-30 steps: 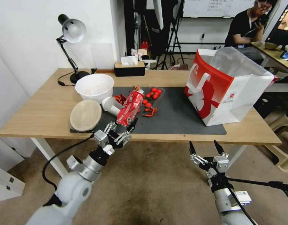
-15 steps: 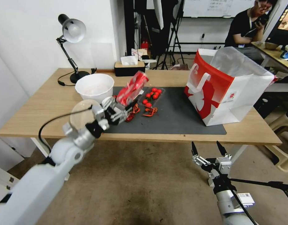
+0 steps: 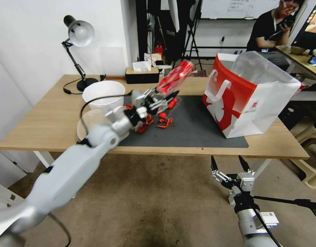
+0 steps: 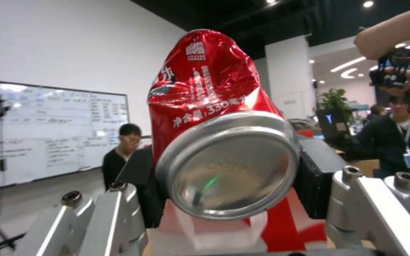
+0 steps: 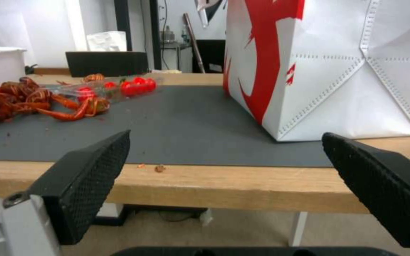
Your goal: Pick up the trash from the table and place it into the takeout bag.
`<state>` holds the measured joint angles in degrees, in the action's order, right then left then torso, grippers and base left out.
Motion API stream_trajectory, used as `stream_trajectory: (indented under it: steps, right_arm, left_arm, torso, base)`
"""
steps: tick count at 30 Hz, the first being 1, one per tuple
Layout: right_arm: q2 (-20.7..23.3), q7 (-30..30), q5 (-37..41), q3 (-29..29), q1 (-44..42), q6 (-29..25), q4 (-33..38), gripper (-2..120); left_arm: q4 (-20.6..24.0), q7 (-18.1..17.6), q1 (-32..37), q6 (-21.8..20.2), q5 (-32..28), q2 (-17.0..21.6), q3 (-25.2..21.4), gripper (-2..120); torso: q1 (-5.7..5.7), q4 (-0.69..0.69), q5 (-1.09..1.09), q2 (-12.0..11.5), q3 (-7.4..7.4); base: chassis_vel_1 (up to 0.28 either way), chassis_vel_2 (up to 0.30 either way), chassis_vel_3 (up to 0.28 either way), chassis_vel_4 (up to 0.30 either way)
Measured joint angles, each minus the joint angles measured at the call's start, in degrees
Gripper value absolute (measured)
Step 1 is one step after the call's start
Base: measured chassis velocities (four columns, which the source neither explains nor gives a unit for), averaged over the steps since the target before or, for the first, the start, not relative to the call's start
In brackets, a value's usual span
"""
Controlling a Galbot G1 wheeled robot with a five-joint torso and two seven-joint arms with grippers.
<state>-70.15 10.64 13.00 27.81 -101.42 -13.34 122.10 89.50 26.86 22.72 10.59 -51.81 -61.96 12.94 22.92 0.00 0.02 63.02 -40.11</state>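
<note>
Illumination is bright, even, from overhead ceiling lights. Shadows beneath the table [image 3: 58, 113] are soft. The head view shows wide-angle bending near its edges. The can [image 4: 219, 128] base carries glare; the room behind the can is defocused.

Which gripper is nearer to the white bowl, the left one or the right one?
The left. The left gripper holds the red soda can above the table, just beside the white bowl. The right gripper hangs open just in front of the table's front edge, far off.
</note>
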Motion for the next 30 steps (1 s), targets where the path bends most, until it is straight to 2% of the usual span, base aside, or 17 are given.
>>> stream_trajectory:
  steps: [1, 2, 5, 6, 10, 11, 14, 18, 23, 26, 27, 30]
  right_arm:
    - [-0.17, 0.00, 0.00, 0.07, -0.02, 0.00, -0.10, 100]
    - [-0.17, 0.00, 0.00, 0.07, -0.02, 0.00, -0.10, 100]
    - [-0.69, 0.00, -0.01, 0.12, -0.12, -0.07, -0.24, 100]
    - [-0.69, 0.00, -0.01, 0.12, -0.12, -0.07, -0.24, 100]
    - [-1.03, -0.01, -0.11, 0.26, -0.39, -0.32, -0.48, 100]
    - [-1.03, -0.01, -0.11, 0.26, -0.39, -0.32, -0.48, 100]
    - [-1.20, -0.03, -0.11, 0.47, -0.52, -0.56, -0.52, 100]
    - [-1.36, -0.03, -0.07, 0.55, -0.56, -0.79, -0.59, 100]
    - [-1.43, -0.07, 0.01, 0.58, -0.61, -1.05, -0.83, 100]
    - [-1.45, -0.14, 0.12, 0.57, -0.62, -1.35, -1.03, 100]
    - [-1.45, -0.14, 0.12, 0.57, -0.62, -1.35, -1.03, 100]
    - [-1.23, -0.15, 0.40, 0.64, -0.61, -1.47, -1.03, 100]
  left_arm:
    - [-2.02, 0.08, -2.94, 0.01, -0.15, -2.00, 1.90, 52]
    - [-2.02, 0.08, -2.94, 0.01, -0.15, -2.00, 1.90, 52]
    - [-7.29, 0.46, -9.70, 0.05, -0.43, -6.05, 6.91, 52]
    - [-7.29, 0.46, -9.70, 0.05, -0.43, -6.05, 6.91, 52]
    - [-13.74, 0.27, -17.48, 0.32, -1.27, -9.66, 13.31, 52]
    - [-13.74, 0.27, -17.48, 0.32, -1.27, -9.66, 13.31, 52]
    - [-18.04, -0.58, -23.09, 0.34, -1.39, -11.37, 17.15, 52]
    - [-21.35, -1.65, -27.95, 0.34, -1.05, -12.79, 19.79, 52]
    - [-23.72, -2.62, -31.78, 0.38, 0.56, -14.53, 21.97, 52]
    - [-28.63, -3.74, -36.50, 2.89, 7.62, -18.55, 26.10, 52]
    - [-28.63, -3.74, -36.50, 2.89, 7.62, -18.55, 26.10, 52]
    - [-32.58, -4.03, -38.87, 6.09, 15.65, -21.96, 28.80, 52]
  torso:
    - [0.00, -0.01, -0.01, 0.00, 0.00]
    - [0.00, -0.01, -0.01, 0.00, 0.00]
    - [0.00, -0.03, 0.01, 0.00, 0.00]
    - [0.00, -0.03, 0.01, 0.00, 0.00]
    - [0.00, 0.00, -0.01, 0.00, 0.00]
    - [0.00, 0.00, -0.01, 0.00, 0.00]
    - [0.00, 0.00, -0.01, 0.00, 0.00]
    - [0.00, 0.00, -0.01, 0.00, 0.00]
    - [0.00, 0.01, -0.01, 0.00, 0.01]
    - [0.00, 0.00, -0.01, 0.00, 0.00]
    - [0.00, 0.00, -0.01, 0.00, 0.00]
    - [0.00, -0.01, 0.00, 0.00, 0.00]
  base:
    - [0.000, 0.000, 0.000, 0.000]
    - [0.000, 0.000, 0.000, 0.000]
    - [0.000, 0.000, 0.000, 0.000]
    - [0.000, 0.000, 0.000, 0.000]
    - [0.000, 0.000, 0.000, 0.000]
    - [0.000, 0.000, 0.000, 0.000]
    - [0.000, 0.000, 0.000, 0.000]
    - [0.000, 0.000, 0.000, 0.000]
    - [0.000, 0.000, 0.000, 0.000]
    - [0.000, 0.000, 0.000, 0.000]
    - [0.000, 0.000, 0.000, 0.000]
    - [0.000, 0.000, 0.000, 0.000]
